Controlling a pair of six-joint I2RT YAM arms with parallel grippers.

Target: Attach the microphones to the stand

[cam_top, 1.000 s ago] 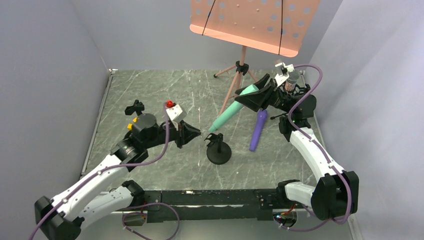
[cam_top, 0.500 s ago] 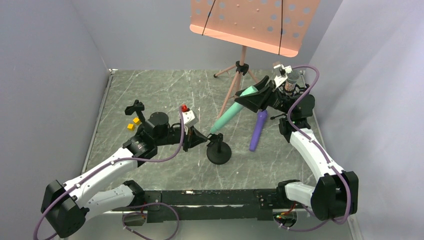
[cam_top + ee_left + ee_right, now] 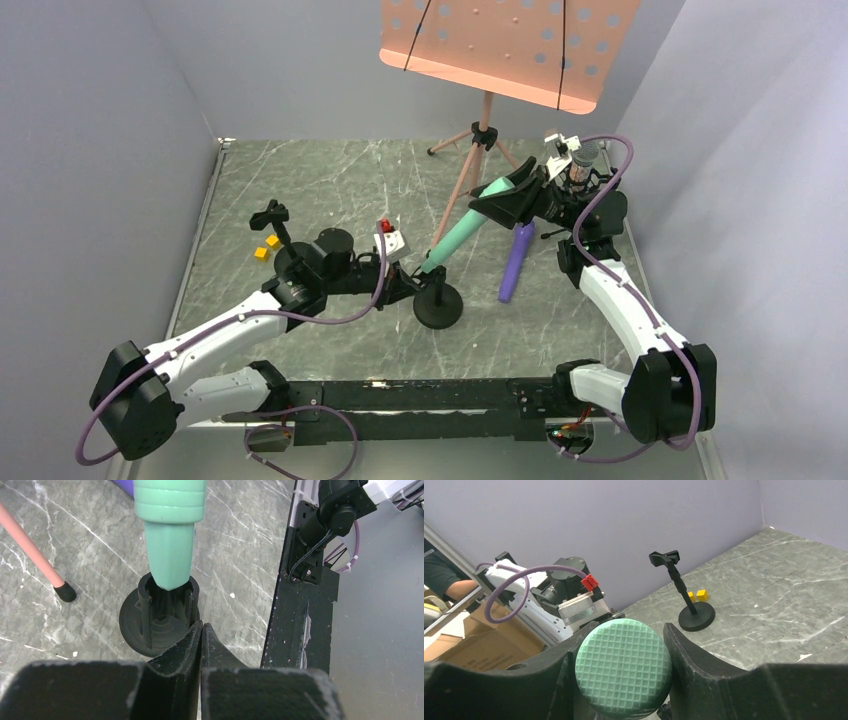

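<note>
My right fingers (image 3: 689,652) grip the green microphone (image 3: 462,228), its tail tip at the mouth of the stand (image 3: 150,625). My left fingers (image 3: 182,647), closed on nothing, sit beside it. The purple microphone (image 3: 515,262) lies unmounted on the tabletop (image 3: 330,190).

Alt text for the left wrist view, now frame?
Tapered tail of a mint green stick microphone points down into the cup-shaped clip of a black round-based stand on a grey marble tabletop. The left gripper is shut in the foreground, tips beside the clip; a pink tripod leg crosses at left.
</note>
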